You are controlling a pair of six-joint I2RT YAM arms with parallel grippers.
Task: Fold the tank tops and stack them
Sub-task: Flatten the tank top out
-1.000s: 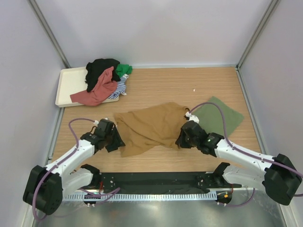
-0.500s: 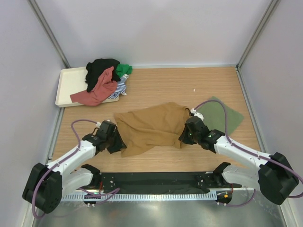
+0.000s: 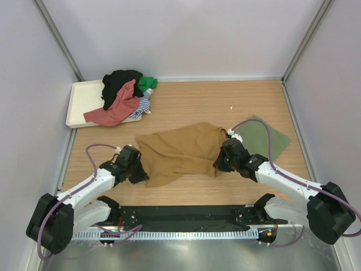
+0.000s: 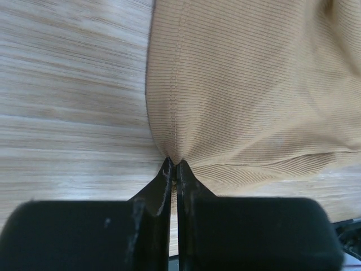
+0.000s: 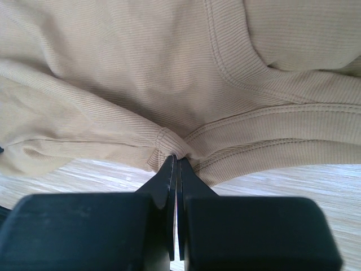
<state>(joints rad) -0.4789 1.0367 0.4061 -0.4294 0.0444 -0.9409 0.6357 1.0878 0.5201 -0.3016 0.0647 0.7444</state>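
Mustard tank top (image 3: 180, 149) is clamped at its left and right edges by my left gripper (image 4: 174, 165) and right gripper (image 5: 175, 158) (seemingly to stretch it flat for folding).

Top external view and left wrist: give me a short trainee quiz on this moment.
1. True or false: the left tool is shut on an edge of the mustard-brown ribbed tank top.
2. The flat olive-green cloth lies: A left of that top, B right of it, C on it.
3. Fill in: the heap of black, red and green tops rests partly on a cream rectangular ____.
Key: 1 true; 2 B; 3 tray.
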